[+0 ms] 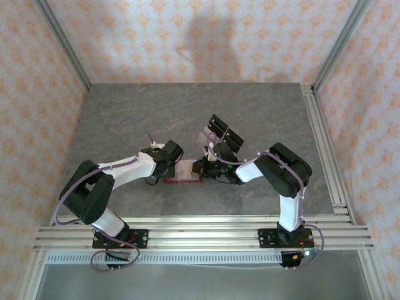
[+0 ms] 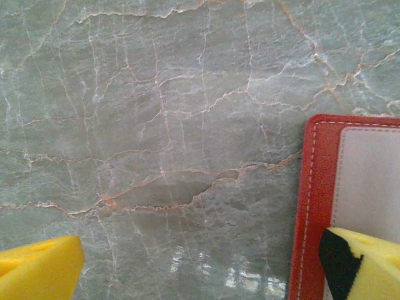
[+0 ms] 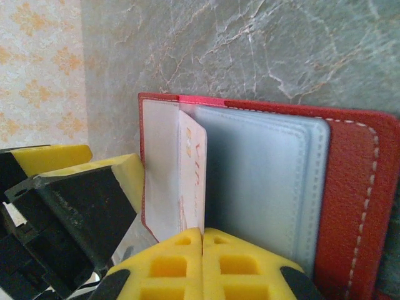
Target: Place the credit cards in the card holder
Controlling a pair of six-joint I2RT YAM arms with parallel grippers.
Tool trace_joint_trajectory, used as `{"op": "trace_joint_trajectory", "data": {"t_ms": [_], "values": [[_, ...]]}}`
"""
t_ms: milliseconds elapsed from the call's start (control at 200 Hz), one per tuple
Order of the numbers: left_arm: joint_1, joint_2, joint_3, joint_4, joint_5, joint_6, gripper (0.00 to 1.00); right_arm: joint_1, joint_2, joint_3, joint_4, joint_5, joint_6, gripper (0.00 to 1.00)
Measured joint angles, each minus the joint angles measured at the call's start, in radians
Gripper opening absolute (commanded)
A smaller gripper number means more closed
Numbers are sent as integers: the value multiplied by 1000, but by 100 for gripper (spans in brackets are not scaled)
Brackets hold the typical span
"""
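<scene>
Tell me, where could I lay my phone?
Bare: the table's far half behind the black cards, and its right strip. Crowded: the middle, where left pincer and right pincer, gripping a credit card, meet at the card holder.

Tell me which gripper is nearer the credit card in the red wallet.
Right. The right gripper is shut on the credit card at its near edge. The left gripper stands open, one finger over the pale inside of the card holder, beside the card.
</scene>
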Motion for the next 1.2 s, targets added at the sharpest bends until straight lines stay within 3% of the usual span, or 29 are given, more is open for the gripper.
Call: {"op": "trace_joint_trajectory", "data": {"t_ms": [1201], "values": [[0, 28, 0, 15, 10, -16, 96, -4, -35, 30, -87, 3, -55, 0]]}}
